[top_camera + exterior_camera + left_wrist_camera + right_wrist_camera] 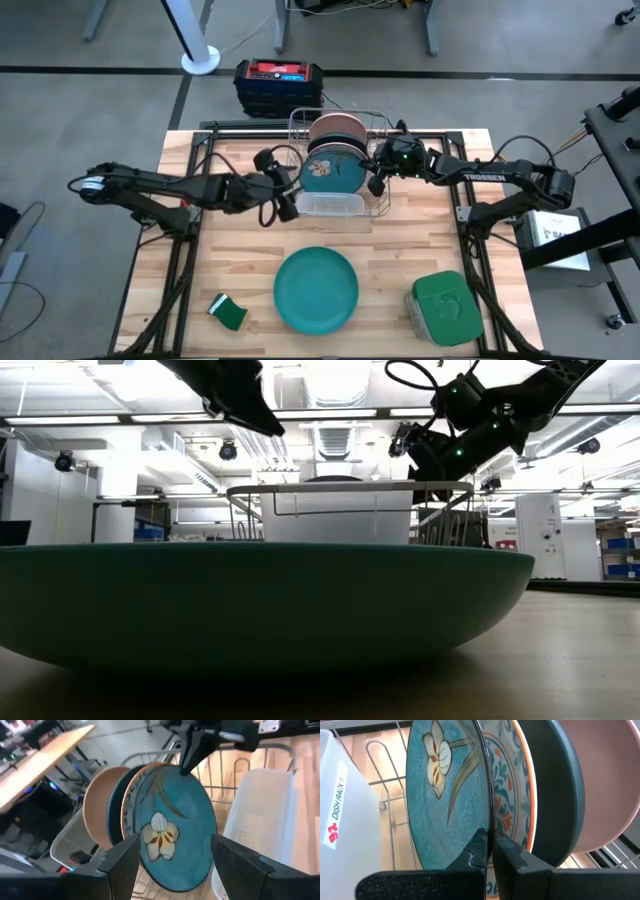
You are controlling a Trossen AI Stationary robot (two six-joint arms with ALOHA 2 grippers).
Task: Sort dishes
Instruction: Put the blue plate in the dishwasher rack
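— Four plates upright in the wire dish rack (345, 128) at the table's far middle: nearest is a blue plate with a white flower (167, 832), then an ornamented white plate (512, 795), a dark teal plate (552, 790) and a salmon-pink plate (607, 780) farthest back.

— And the right gripper (488, 851)?

— Pinched tight on the flower plate's rim, reaching in from the right.

— Left gripper (170, 857)?

— Fingers part open, holding nothing, just left of the rack, facing the flower plate.

— Anything else?

— One bright teal-green round plate (316, 288) lies flat at the near middle.
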